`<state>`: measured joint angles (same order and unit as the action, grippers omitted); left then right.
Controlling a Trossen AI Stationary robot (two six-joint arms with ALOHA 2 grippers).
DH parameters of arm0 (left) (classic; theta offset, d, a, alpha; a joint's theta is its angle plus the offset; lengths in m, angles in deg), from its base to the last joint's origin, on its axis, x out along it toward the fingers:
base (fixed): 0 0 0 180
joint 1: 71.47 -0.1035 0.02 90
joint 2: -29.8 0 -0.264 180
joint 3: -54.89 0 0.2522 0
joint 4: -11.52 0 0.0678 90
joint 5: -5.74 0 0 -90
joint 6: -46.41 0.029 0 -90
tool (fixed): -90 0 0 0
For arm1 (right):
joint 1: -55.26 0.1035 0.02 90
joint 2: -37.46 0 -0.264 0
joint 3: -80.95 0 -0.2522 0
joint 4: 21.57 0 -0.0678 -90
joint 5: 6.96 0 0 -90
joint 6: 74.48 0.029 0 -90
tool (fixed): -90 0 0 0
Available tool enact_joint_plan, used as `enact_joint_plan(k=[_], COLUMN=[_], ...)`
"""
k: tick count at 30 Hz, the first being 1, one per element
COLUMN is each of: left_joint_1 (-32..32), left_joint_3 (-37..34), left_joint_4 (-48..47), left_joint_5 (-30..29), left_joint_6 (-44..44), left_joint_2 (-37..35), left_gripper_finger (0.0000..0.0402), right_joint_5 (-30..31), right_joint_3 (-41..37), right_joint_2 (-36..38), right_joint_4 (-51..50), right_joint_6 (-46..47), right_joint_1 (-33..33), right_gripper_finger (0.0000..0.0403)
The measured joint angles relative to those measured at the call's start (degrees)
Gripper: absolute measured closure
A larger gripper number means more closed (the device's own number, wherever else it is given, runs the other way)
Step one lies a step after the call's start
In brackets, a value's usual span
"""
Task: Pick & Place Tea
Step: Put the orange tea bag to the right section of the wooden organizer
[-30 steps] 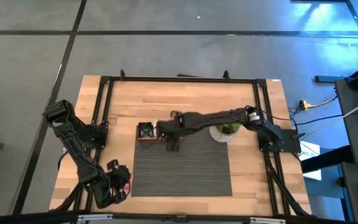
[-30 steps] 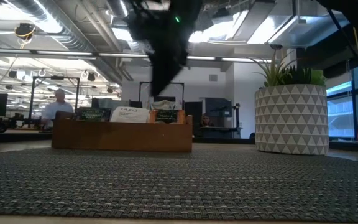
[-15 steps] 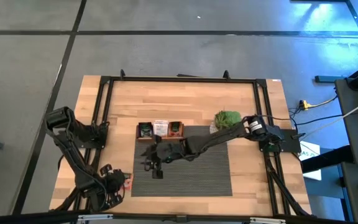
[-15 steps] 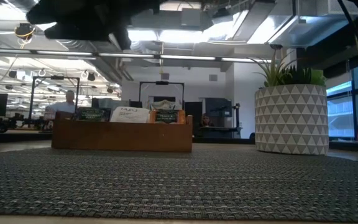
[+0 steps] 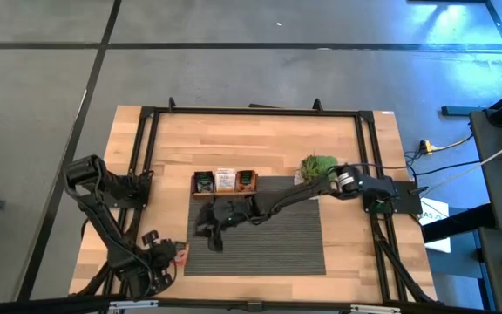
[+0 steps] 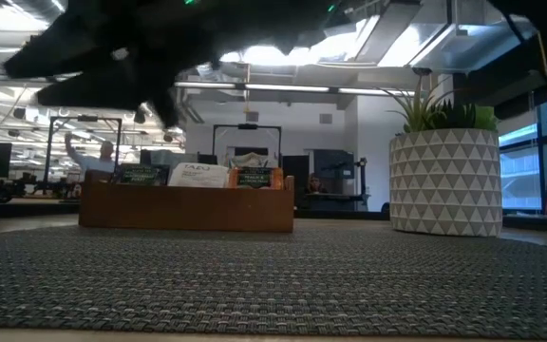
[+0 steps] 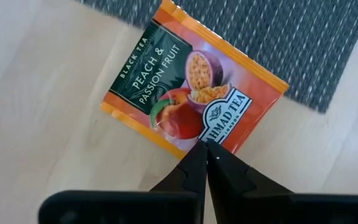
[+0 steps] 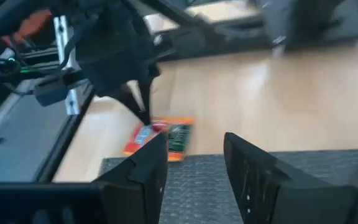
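— What did the setup look like from where you stood?

— A pale wooden desk with butcher-block grain, smooth-looking, and a dark woven mat laid on it, ribbed and coarse. At the mat's far edge sat a long wooden tray with sachets standing in its compartments, and a potted plant in a patterned white pot beside it.

— And the arms?

— The right gripper hung over the mat in front of the tray, fingers apart, nothing between them. The left gripper was down at the near left corner, fingertips pinched together right at the edge of one tea sachet.

— Was it holding it?

— Couldn't tell for sure. The sachet lay mostly on the bare wood, one edge over the mat's edge near its corner.

— How would it handle?

— I'd guess nearly weightless, thin and floppy, glossy orange foil-paper, so slippery. Flat on the wood, it offers only a crimped edge or corner to pinch.
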<state>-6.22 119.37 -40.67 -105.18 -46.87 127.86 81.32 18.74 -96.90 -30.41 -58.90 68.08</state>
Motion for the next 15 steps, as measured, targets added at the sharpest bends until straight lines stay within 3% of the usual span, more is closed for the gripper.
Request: enact_joint_plan(k=[9, 15], left_joint_1=[-0.1, -0.4], left_joint_3=[-0.2, -0.3], left_joint_4=[0.1, 0.1], left_joint_5=[-2.8, -4.5], left_joint_6=[0.4, 0.0], left_joint_2=[0.2, 0.3], left_gripper_finger=[0.0395, 0.0391], right_joint_5=[-7.2, -7.1], right_joint_3=[11.7, 19.2], right_joint_2=[-11.1, -16.0], right_joint_4=[-1.4, -11.8], right_joint_6=[17.3, 22.0], right_joint_1=[-0.4, -0.4], right_gripper_finger=[0.0244, 0.0244])
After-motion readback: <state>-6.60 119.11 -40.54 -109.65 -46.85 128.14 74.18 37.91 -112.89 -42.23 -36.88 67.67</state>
